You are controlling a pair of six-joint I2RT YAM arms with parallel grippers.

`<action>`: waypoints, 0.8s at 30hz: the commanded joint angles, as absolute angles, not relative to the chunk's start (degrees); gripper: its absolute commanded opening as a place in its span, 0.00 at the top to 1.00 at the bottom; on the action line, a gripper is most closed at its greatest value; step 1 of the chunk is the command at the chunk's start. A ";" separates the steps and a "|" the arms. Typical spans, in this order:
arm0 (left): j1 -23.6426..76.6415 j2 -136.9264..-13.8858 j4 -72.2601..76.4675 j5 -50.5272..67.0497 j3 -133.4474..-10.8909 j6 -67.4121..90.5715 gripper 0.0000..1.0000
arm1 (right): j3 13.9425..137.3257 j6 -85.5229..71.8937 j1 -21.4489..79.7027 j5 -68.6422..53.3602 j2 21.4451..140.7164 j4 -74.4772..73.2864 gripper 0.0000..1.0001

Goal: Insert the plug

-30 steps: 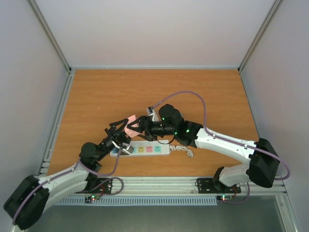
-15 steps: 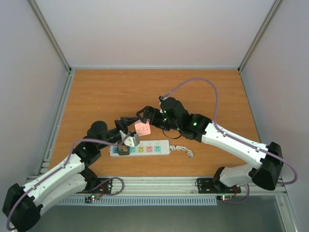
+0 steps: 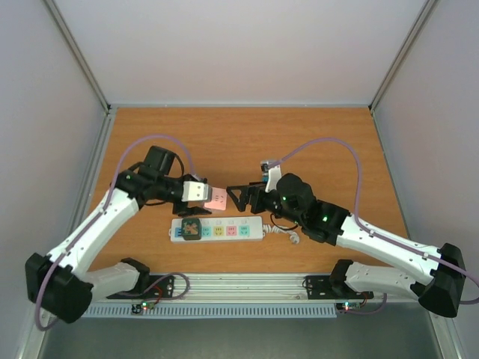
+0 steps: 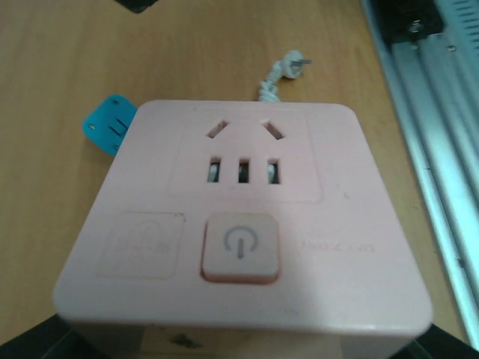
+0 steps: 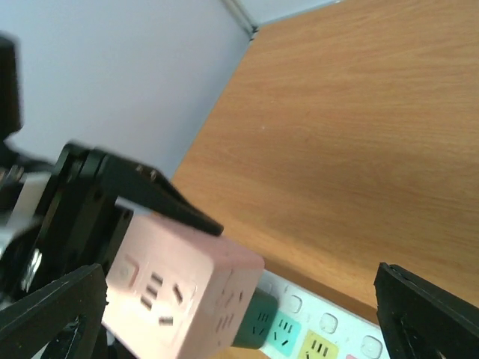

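Our left gripper (image 3: 206, 194) is clenched on the pale pink cube-shaped plug adapter (image 3: 218, 199), holding it clear of the table over the far edge of the white plastic power strip (image 3: 236, 230). Our right gripper (image 3: 233, 197) gapes wide and empty just beside the cube. Half a second ago both grippers crowded together over the strip; now we see them drawn apart, and the cube sits farther from the strip.

Power sign on pink cube (image 4: 352, 187) button (image 4: 239, 247), lettering unreadable

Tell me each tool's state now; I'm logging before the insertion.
Left tool: closed on the pink square plastic socket adapter.
Right tool: open, holding nothing.
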State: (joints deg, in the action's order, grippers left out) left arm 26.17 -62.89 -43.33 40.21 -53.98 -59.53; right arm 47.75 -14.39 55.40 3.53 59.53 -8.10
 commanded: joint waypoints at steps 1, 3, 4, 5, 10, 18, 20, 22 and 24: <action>20.97 -69.62 -66.95 52.75 -63.07 -70.45 0.88 | 44.64 -6.02 57.95 -1.62 57.66 2.61 0.01; 19.77 -73.20 -75.46 54.57 -65.73 -75.58 0.88 | 43.68 -3.28 59.66 -2.79 57.71 4.69 0.02; 19.36 -74.75 -78.78 55.20 -66.86 -78.26 0.87 | 43.41 -1.30 60.49 -3.05 57.93 5.33 0.01; 19.07 -76.06 -81.98 55.66 -67.87 -80.47 0.87 | 43.36 0.09 61.35 -3.06 58.40 6.09 0.02; 18.81 -77.24 -82.79 55.43 -67.77 -82.36 0.87 | 44.77 6.55 62.87 -7.36 61.73 6.84 0.02; 18.81 -76.56 -82.79 55.34 -66.96 -83.29 0.87 | 48.08 13.53 63.46 -11.00 66.04 1.53 0.01; 18.81 -76.75 -82.74 55.24 -67.05 -83.28 0.87 | 49.13 14.69 63.50 -12.29 67.52 0.52 0.02; 18.81 -77.13 -82.74 55.35 -67.11 -83.17 0.87 | 50.36 15.69 64.02 -13.46 69.23 -1.55 0.01; 18.81 -77.36 -82.79 55.48 -67.21 -83.22 0.87 | 51.84 16.85 64.81 -12.47 70.82 -3.77 0.02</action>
State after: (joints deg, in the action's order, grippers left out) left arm 19.07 -77.58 -80.68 52.36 -66.39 -81.78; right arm 48.25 12.32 63.26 -11.09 68.27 0.43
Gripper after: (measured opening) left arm 0.629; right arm 0.986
